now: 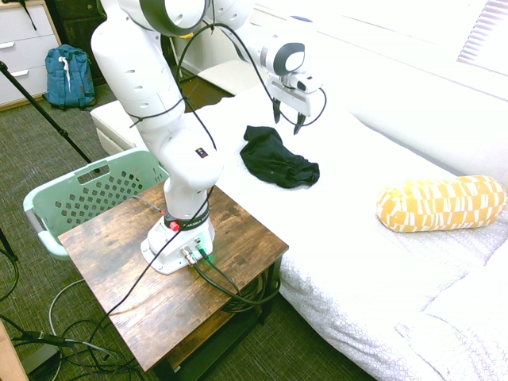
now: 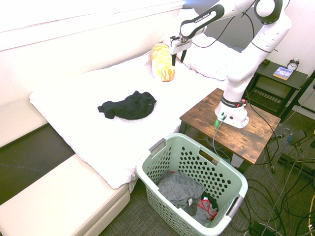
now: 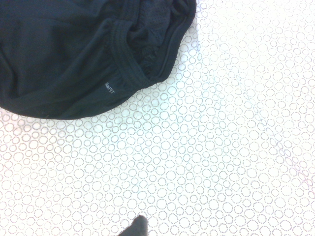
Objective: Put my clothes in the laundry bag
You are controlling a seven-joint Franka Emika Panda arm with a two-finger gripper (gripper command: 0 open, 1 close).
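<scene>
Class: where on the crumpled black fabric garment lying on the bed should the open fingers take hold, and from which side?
Probably from straight above, on the raised bunched middle of the black fabric garment: it lies flat on the white bedcover, offering no side edge.

The first exterior view looks down from high beside the desk, across it toward the bed. The second exterior view faces back from the opposite side, beyond the laundry basket, taking in basket, desk and bed. Both share the bed and the black garment. The wrist view looks straight down, close over the bed's dotted sheet at the garment's edge
</scene>
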